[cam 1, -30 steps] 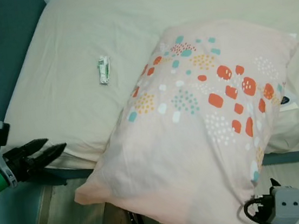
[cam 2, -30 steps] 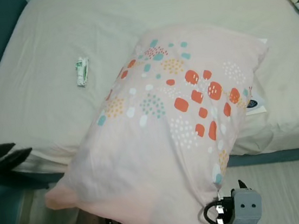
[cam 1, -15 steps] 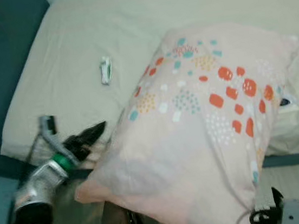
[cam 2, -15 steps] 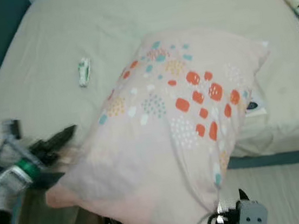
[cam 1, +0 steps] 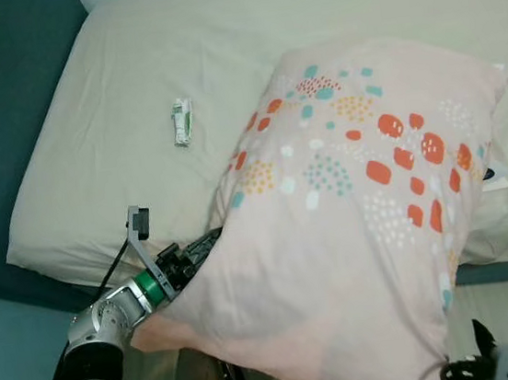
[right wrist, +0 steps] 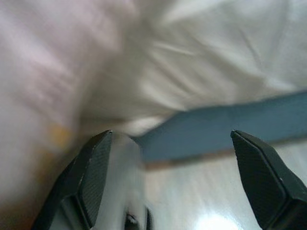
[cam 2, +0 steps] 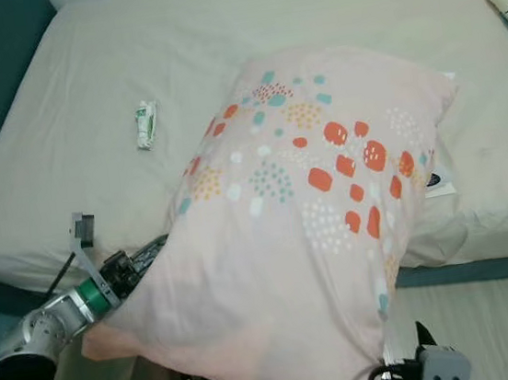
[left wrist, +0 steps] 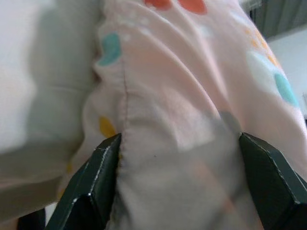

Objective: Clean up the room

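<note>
Pillow (cam 1: 369,222): large, pale pink case w/ orange, teal, yellow and white dot/blob print; soft, creased, seam along its edge. It leans tilted against the near edge of the bed (cam 1: 94,172), upper part on the cream sheet, lower corner hanging past the mattress edge over the wood floor (cam 2: 491,309).

Left gripper (cam 1: 207,245): at the pillow's lower-left edge, fingertips pushed into the fabric. Left wrist view adds detail: fingers (left wrist: 91,187) spread apart, a bulge of pillow cloth and seam between them, not clamped.

Right gripper (right wrist: 172,182): just right of the pillow's lower-right edge. Right wrist view: fingers spread wide, nothing gripped; pillow fabric just beside one finger, blue bed base and floor beyond.

Small white/green tube (cam 1: 181,122): flat on the sheet, well left of the pillow.
</note>
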